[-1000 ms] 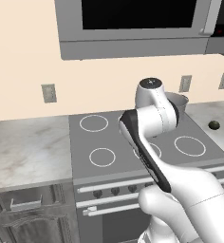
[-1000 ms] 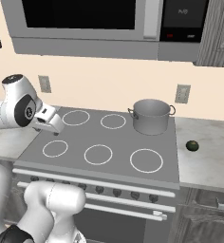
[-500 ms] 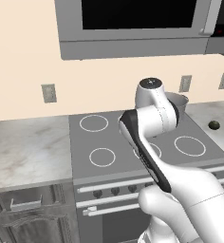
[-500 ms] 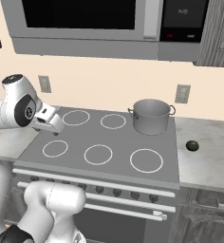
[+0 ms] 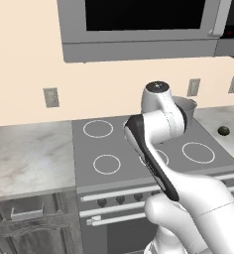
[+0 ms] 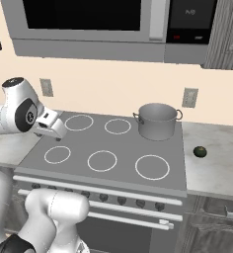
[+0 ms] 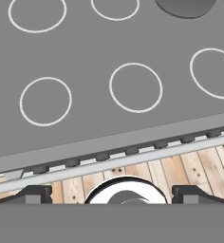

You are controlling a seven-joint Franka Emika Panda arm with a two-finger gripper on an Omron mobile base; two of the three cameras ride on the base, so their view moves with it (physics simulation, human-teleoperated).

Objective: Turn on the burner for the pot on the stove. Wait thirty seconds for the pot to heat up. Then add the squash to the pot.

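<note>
- The two-finger gripper (image 7: pixel 112 193) is held high above the front edge of the dark grey flat stove (image 6: pixel 79 160), with its jaws spread wide and nothing between them.
- The row of dark round knobs (image 6: pixel 103 196) is found below and in front of the jaws.
- The plain grey metal pot (image 6: pixel 157 121) is seen on the back right ring.
- The small dark green squash (image 6: pixel 200 151) is seen on the counter, right of the pot.

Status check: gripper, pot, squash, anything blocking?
Gripper open, empty, above stove. Pot on back right burner. Squash on counter, right of stove. Nothing blocking.
</note>
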